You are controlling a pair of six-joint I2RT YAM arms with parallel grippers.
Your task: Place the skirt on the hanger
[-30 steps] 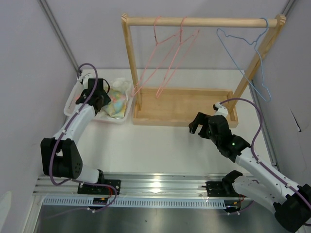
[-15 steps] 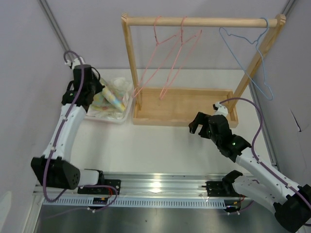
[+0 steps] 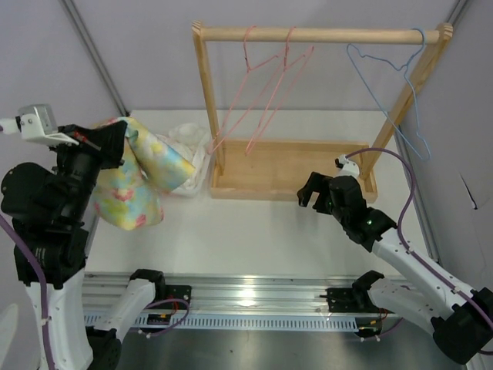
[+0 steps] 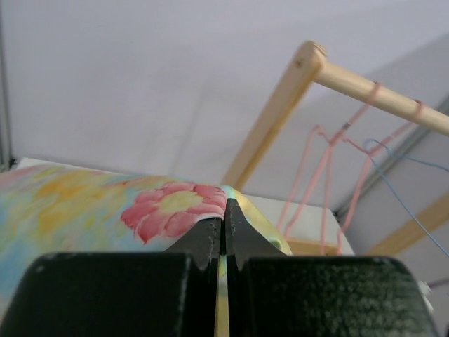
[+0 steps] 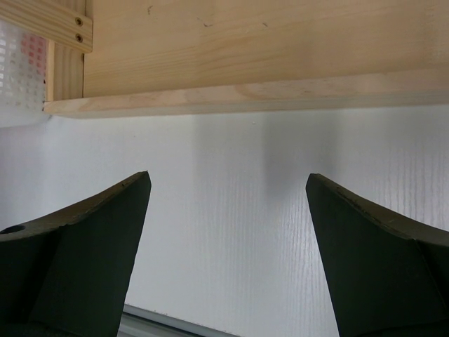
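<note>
The skirt [image 3: 142, 177], pastel yellow, green and blue with pink flowers, hangs in the air at the left. My left gripper [image 3: 114, 137] is shut on its upper edge and holds it high above the table. In the left wrist view the cloth [image 4: 105, 210] is pinched between my closed fingertips [image 4: 210, 235]. The light-blue hanger [image 3: 397, 92] hangs from the right end of the wooden rail [image 3: 316, 35]; a part of it shows in the left wrist view [image 4: 410, 225]. My right gripper [image 3: 314, 193] is open and empty, low over the table in front of the wooden base [image 5: 245, 91].
Two pink wire hangers [image 3: 266, 85] hang on the left half of the rail. The rack's wooden tray base [image 3: 289, 189] lies behind the right gripper. A white basket with a white cloth [image 3: 189, 142] sits at the back left, partly hidden by the skirt.
My left arm has lifted the skirt out of the basket and swung up and to the left; the skirt now hangs unfolded. The right arm has barely moved.
</note>
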